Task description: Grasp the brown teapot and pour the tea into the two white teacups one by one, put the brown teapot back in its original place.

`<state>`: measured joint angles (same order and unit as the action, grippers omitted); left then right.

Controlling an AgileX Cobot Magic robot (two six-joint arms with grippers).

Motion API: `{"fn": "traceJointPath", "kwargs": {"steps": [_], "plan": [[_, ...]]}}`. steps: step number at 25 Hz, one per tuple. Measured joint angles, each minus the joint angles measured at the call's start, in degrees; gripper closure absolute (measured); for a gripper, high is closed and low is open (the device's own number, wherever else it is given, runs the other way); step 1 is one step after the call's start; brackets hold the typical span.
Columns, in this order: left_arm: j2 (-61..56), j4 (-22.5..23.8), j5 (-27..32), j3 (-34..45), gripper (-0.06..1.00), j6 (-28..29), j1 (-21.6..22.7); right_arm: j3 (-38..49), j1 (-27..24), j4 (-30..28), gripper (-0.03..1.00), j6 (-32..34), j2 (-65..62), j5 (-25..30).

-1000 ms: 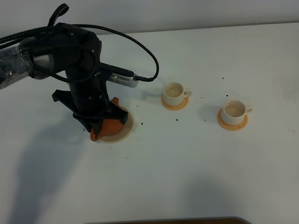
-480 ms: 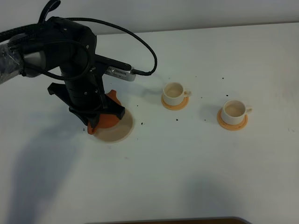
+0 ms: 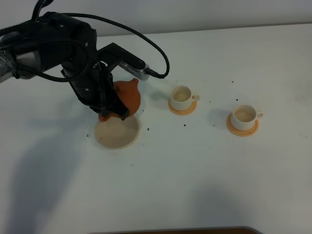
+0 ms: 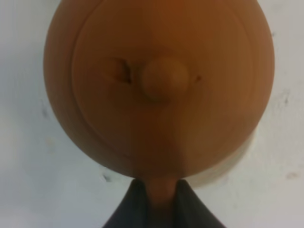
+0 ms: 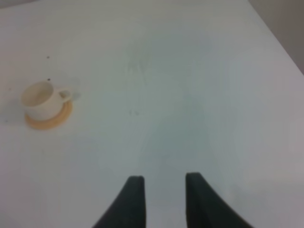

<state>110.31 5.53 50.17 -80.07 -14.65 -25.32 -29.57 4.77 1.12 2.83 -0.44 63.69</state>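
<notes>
My left gripper is shut on the loop handle of the brown teapot and holds it raised, just beyond the pale tan disc, which lies bare. In the left wrist view the teapot fills the frame, lid knob up, with its handle between my fingertips. Two white teacups stand to the right, the near one and the far one. My right gripper is open and empty above bare table; one teacup shows in its view.
Each cup stands on a small orange coaster, one under the near cup and one under the far cup. Small dark specks dot the white table. A black cable loops from the left arm towards the near cup.
My left gripper has lifted the teapot off the tan disc and carried it up and to the right, towards the cups. The disc is now uncovered.
</notes>
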Motion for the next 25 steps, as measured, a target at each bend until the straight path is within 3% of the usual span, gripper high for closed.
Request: {"fn": "traceJointPath", "kwargs": {"steps": [4, 10, 18, 25], "plan": [[-0.07, 0.2, -4.85, 0.05, 0.8, -9.69, -1.5, 0.0, 0.0, 0.0, 0.73, 0.0, 0.0, 0.0], [-0.09, 0.2, -12.86, 0.05, 0.8, -18.3, -4.55, 0.0, 0.0, 0.0, 0.73, 0.05, 0.0, 0.0], [-0.09, 0.99, -21.25, 0.05, 0.8, -23.39, -8.37, 0.0, 0.0, 0.0, 0.73, 0.05, 0.0, 0.0], [1.2, 2.15, -25.14, -0.86, 0.8, -23.91, -11.8, 0.0, 0.0, 0.0, 0.73, 0.05, 0.0, 0.0]]}}
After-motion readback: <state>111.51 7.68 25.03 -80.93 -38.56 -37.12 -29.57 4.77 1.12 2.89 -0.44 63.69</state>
